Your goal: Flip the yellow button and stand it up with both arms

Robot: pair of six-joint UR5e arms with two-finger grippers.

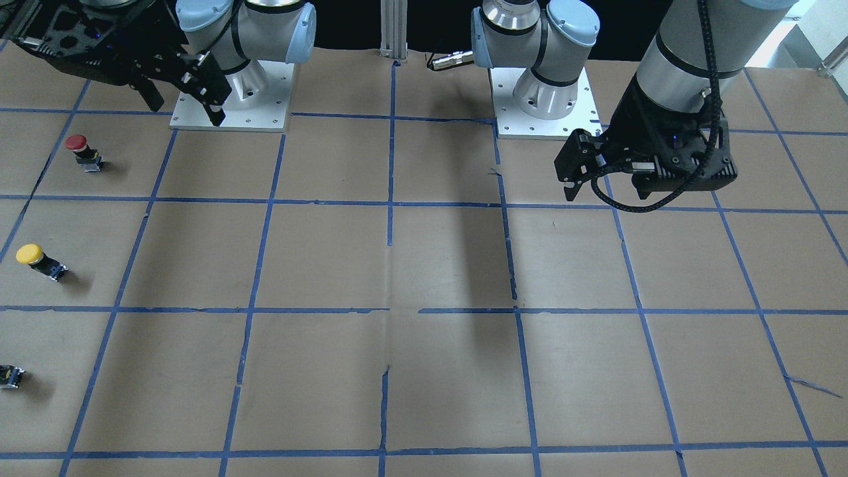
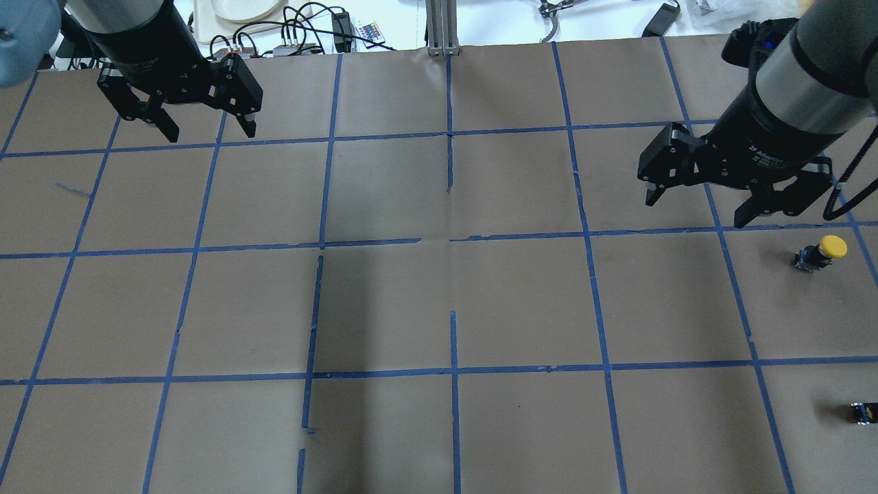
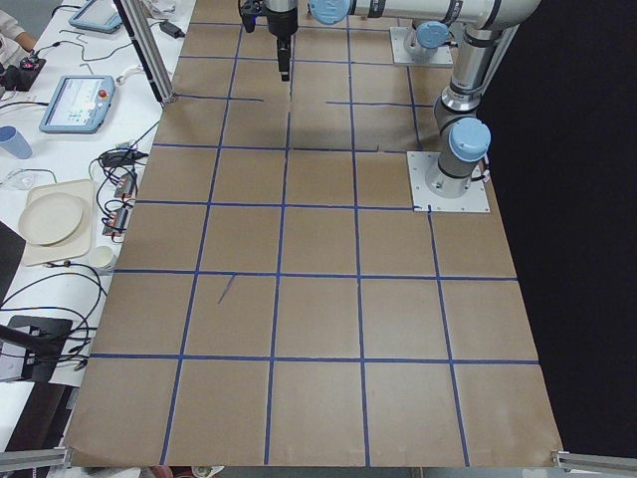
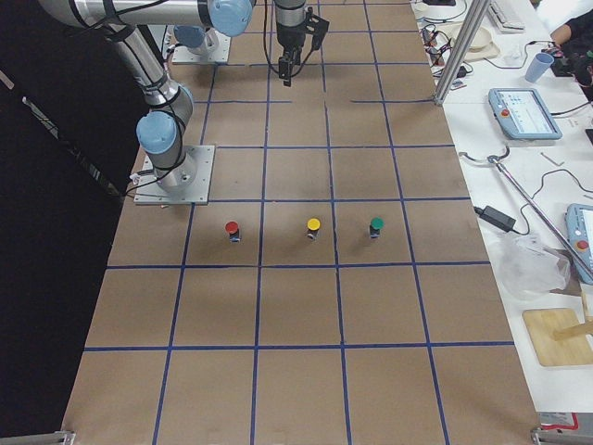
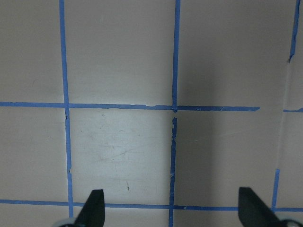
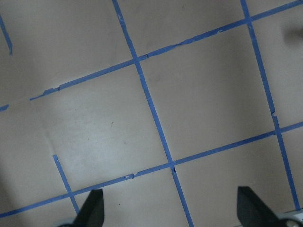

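Two hands are held spread wide and empty above the surface (image 2: 411, 309): the left hand (image 2: 211, 135) and the right hand (image 2: 696, 211). The yellow button (image 2: 820, 254) is found near the right hand, at its four o'clock seen from overhead, untouched.

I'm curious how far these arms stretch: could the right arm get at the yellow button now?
Probably yes. The right gripper hangs open not far from the yellow button, with only bare table between them and nothing lying in the way.
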